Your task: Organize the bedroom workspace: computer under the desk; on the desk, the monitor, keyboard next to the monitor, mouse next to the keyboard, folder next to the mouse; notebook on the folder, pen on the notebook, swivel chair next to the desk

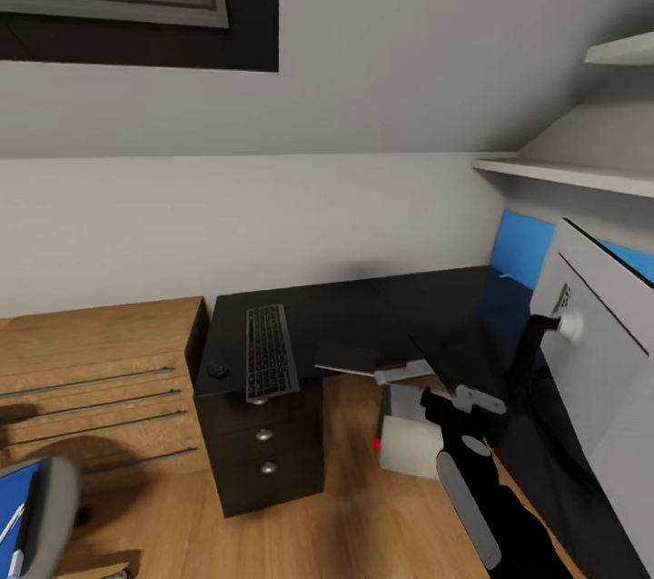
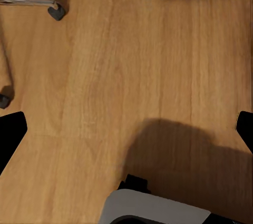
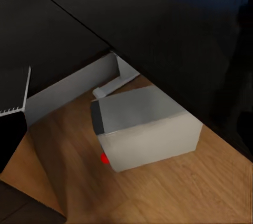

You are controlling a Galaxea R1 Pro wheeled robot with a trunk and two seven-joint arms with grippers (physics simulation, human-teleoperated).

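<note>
Right arm reaching toward the computer on the floor beside the desk.

Head view: the keyboard point(image 1: 270, 352) lies on the desk point(image 1: 381, 306) with its long axis running away from the robot, the mouse point(image 1: 217, 370) just beside it. The computer point(image 1: 411, 443) sits on the floor at the desk's edge, just ahead of the right gripper point(image 1: 472, 397), the nearer arm; whether that claw is parted I cannot tell. The chair point(image 1: 36, 515) stands well apart.
Left wrist view: left gripper fingertips point(image 2: 11, 132) spread wide over bare floor point(image 2: 132, 66), holding nothing.
Right wrist view: the computer point(image 3: 145, 126) lies straight ahead, half out from under the desk point(image 3: 158, 23).
</note>
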